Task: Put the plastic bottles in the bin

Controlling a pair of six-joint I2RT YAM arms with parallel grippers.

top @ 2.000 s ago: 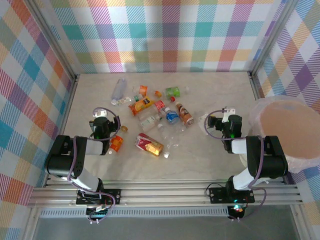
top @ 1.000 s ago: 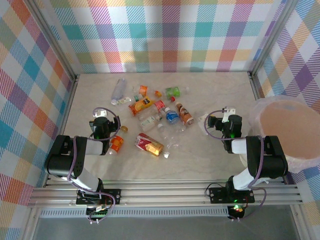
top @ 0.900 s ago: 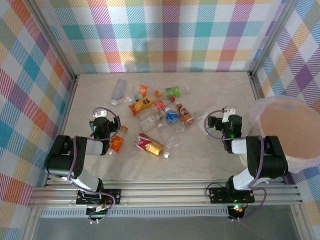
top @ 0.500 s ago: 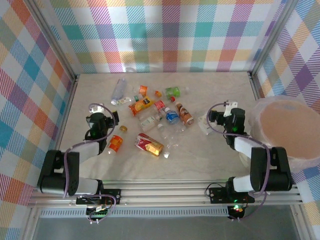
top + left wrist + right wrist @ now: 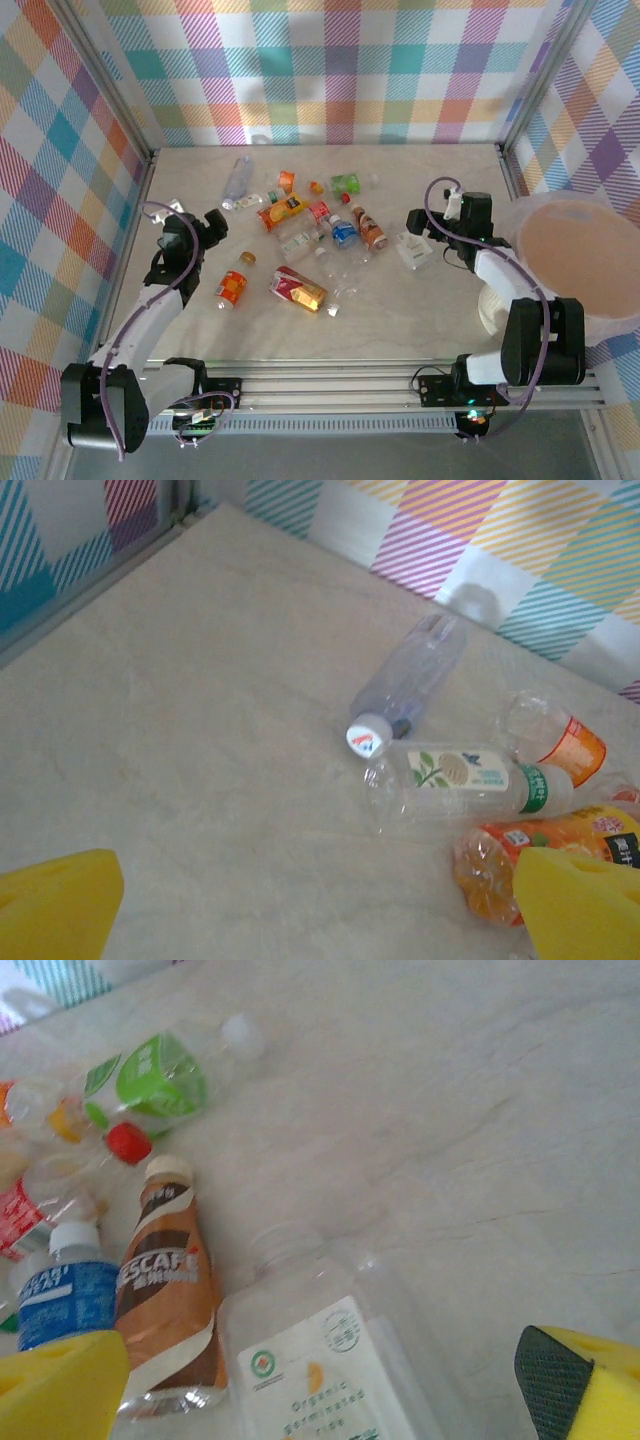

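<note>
From above, the plastic bottles point(image 5: 310, 230) lie scattered across the middle of the table point(image 5: 420, 320), towards its far edge, and the bin point(image 5: 575, 270) stands at the right edge. The left wrist camera adds detail: a white-capped clear bottle point(image 5: 405, 685) touches a leaf-labelled bottle point(image 5: 465, 785) beside an orange juice bottle point(image 5: 540, 855). The right wrist camera reads a brown Nescafé bottle point(image 5: 170, 1300) against a square clear bottle point(image 5: 320, 1360) (its label is blurred). The left gripper point(image 5: 212, 222) and right gripper point(image 5: 428, 222) are both spread wide, holding nothing. A second ago both grippers were lower; now they are raised, flanking the heap.
</note>
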